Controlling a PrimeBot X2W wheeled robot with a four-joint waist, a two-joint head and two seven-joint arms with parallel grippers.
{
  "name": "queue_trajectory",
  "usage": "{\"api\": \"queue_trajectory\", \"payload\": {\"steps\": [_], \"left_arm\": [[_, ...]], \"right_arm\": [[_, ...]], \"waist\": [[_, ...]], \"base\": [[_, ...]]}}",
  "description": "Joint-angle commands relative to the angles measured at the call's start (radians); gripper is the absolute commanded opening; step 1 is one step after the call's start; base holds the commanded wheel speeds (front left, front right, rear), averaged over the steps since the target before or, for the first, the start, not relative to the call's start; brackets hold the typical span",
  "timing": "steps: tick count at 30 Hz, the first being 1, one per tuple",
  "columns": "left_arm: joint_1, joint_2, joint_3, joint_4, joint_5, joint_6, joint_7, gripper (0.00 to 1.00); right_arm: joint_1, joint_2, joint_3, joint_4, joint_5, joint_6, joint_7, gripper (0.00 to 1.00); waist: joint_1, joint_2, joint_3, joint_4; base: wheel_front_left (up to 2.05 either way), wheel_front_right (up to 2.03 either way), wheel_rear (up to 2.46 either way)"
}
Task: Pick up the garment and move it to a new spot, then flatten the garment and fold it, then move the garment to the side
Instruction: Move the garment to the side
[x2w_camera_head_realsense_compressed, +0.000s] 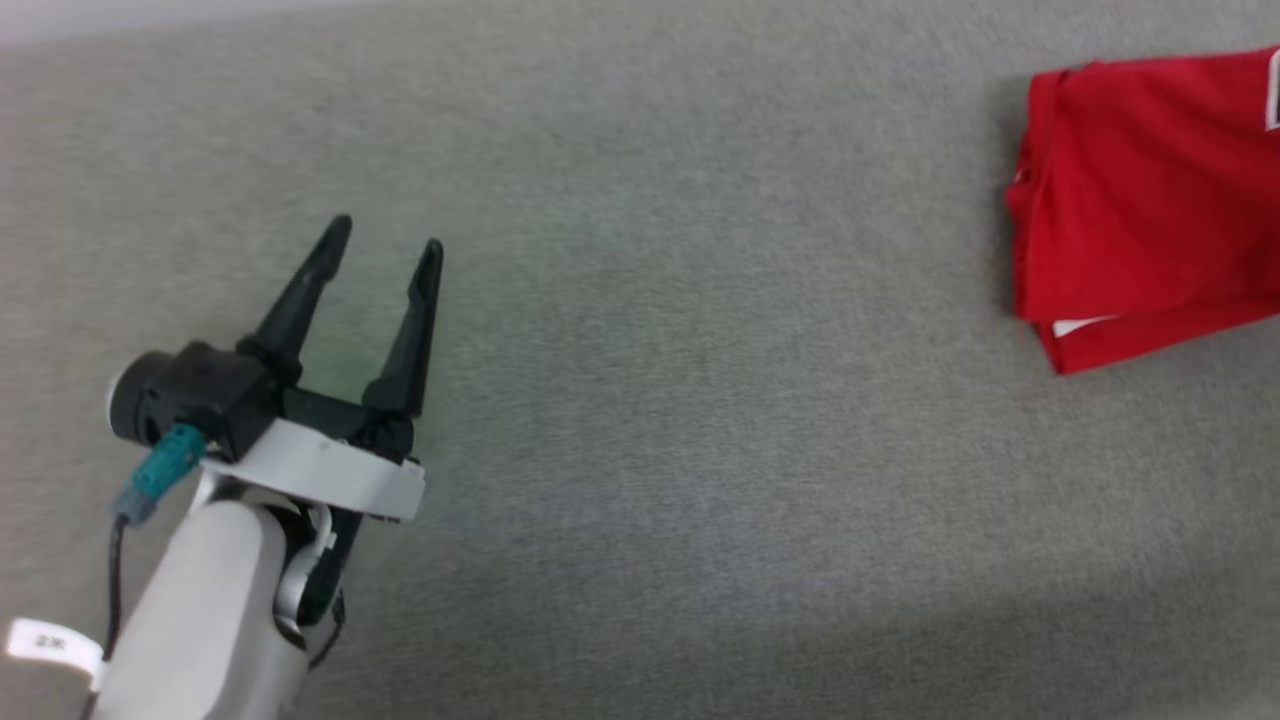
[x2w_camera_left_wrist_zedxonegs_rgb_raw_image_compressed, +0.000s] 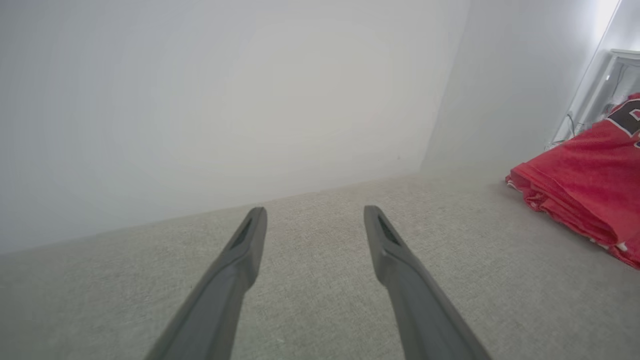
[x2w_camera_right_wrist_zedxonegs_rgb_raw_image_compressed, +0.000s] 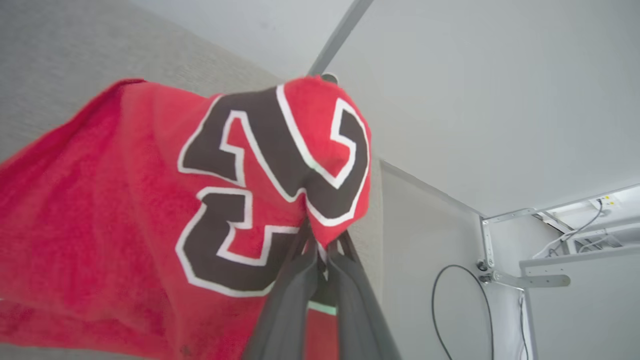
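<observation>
Reads 23, black edged white, on the red garment (x2w_camera_right_wrist_zedxonegs_rgb_raw_image_compressed: 100, 225), clamped in the right gripper (x2w_camera_right_wrist_zedxonegs_rgb_raw_image_compressed: 325, 245); left gripper (x2w_camera_head_realsense_compressed: 385, 240) spread wide above grey carpet (x2w_camera_head_realsense_compressed: 700, 450).

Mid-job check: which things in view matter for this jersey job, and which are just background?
Job:
- garment, red, folded in layers
- right gripper, shut on the garment
- left gripper, open, holding nothing

Lying about:
- grey surface
- white wall
- metal frame
- black cable
</observation>
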Motion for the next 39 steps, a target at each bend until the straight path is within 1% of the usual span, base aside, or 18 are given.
{"api": "queue_trajectory", "payload": {"steps": [1,10,17,19,20,22,30,34,37,38,39], "left_arm": [[-0.018,0.007,0.000,-0.001,-0.002,-0.004,-0.001,1.00],[-0.064,0.031,-0.023,0.000,-0.005,-0.004,-0.001,1.00],[-0.089,0.042,-0.047,-0.006,-0.006,-0.004,-0.001,1.00],[-0.092,0.044,-0.050,-0.007,-0.008,-0.004,-0.001,1.00],[-0.099,0.047,-0.056,-0.009,-0.011,-0.004,-0.001,1.00],[-0.106,0.051,-0.060,-0.009,-0.013,-0.004,-0.001,1.00],[-0.127,0.051,-0.080,-0.008,-0.020,-0.004,-0.001,1.00],[-0.131,0.050,-0.086,-0.008,-0.021,-0.004,-0.001,1.00],[-0.135,0.048,-0.090,-0.002,-0.023,-0.003,0.000,1.00],[-0.136,0.046,-0.091,-0.001,-0.026,-0.003,0.000,1.00],[-0.136,0.046,-0.091,-0.001,-0.026,-0.003,0.000,1.00]], "right_arm": [[-0.027,-0.013,0.018,0.016,-0.014,-0.001,-0.022,0.00],[-0.142,-0.056,0.114,0.148,-0.078,-0.001,-0.145,0.00],[-0.203,-0.078,0.152,0.270,-0.151,-0.001,-0.218,0.00],[-0.209,-0.078,0.154,0.285,-0.167,-0.001,-0.229,0.00],[-0.219,-0.076,0.149,0.322,-0.190,-0.001,-0.240,0.00],[-0.236,-0.075,0.140,0.357,-0.218,-0.001,-0.257,0.00],[-0.257,-0.046,0.079,0.491,-0.279,-0.001,-0.285,0.00],[-0.257,-0.027,0.024,0.565,-0.321,-0.001,-0.296,0.00],[-0.255,-0.011,-0.031,0.628,-0.345,-0.001,-0.304,0.00],[-0.250,0.003,-0.064,0.665,-0.362,-0.001,-0.311,0.00],[-0.250,0.003,-0.064,0.665,-0.362,-0.001,-0.311,0.00]], "waist": [[0.0000,0.0000,0.048,-0.046],[0.0000,0.0000,0.106,-0.086],[0.0000,0.0000,0.142,-0.082],[0.0000,0.0000,0.146,-0.080],[0.0000,0.0000,0.155,-0.075],[0.0000,0.0000,0.163,-0.068],[0.0000,0.0000,0.186,-0.023],[0.0000,0.0000,0.198,0.003],[0.0000,0.0000,0.201,0.022],[0.0000,0.0000,0.202,0.032],[0.0000,0.0000,0.202,0.032]], "base": [[0.00,0.00,0.00],[0.00,0.00,0.00],[0.00,0.00,0.00],[0.00,0.00,0.00],[0.00,0.00,0.00],[0.00,0.00,0.00],[0.00,0.00,0.00],[0.00,0.00,0.00],[0.00,0.00,0.00],[0.00,0.00,0.00],[0.00,0.00,0.00]]}}
